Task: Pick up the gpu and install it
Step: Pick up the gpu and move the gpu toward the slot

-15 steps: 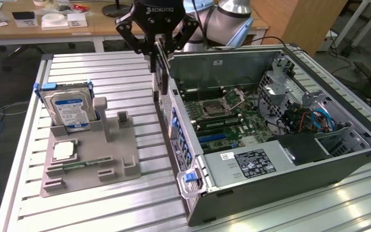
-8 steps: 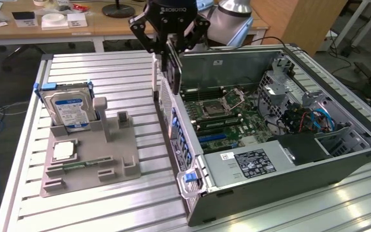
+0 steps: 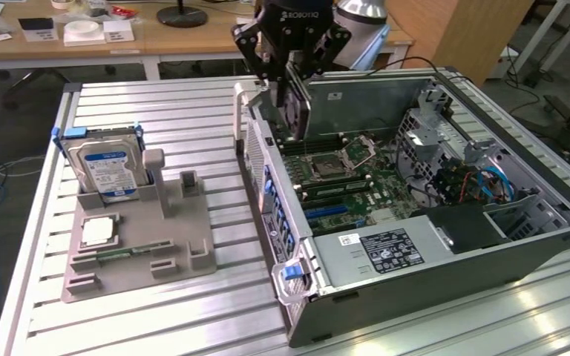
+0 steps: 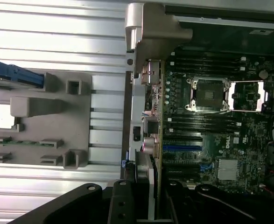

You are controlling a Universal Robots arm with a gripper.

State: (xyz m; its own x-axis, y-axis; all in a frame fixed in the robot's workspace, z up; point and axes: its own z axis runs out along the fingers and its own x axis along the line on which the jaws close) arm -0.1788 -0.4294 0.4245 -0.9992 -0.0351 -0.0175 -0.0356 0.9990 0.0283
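Note:
My gripper (image 3: 291,73) is shut on the gpu (image 3: 295,111), a thin card that hangs upright on edge with its silver end bracket (image 3: 254,100) toward the exterior view's left. The card hovers above the open computer case (image 3: 444,267), over the motherboard (image 3: 337,169), close to the case's rear wall and apart from the board. In the wrist view the gpu (image 4: 153,116) shows edge-on along the rear wall, its bracket (image 4: 148,25) at the far end. My black fingers (image 4: 120,203) flank the card above the blue and black slots (image 4: 183,148).
A grey holder tray (image 3: 136,237) on the slatted metal table (image 3: 166,104) carries an upright hard drive (image 3: 107,167), a processor chip (image 3: 99,230) and a memory stick (image 3: 127,252). Inside the case sit the power supply (image 3: 389,252) and blue cables (image 3: 483,182). A wooden desk (image 3: 116,41) stands behind.

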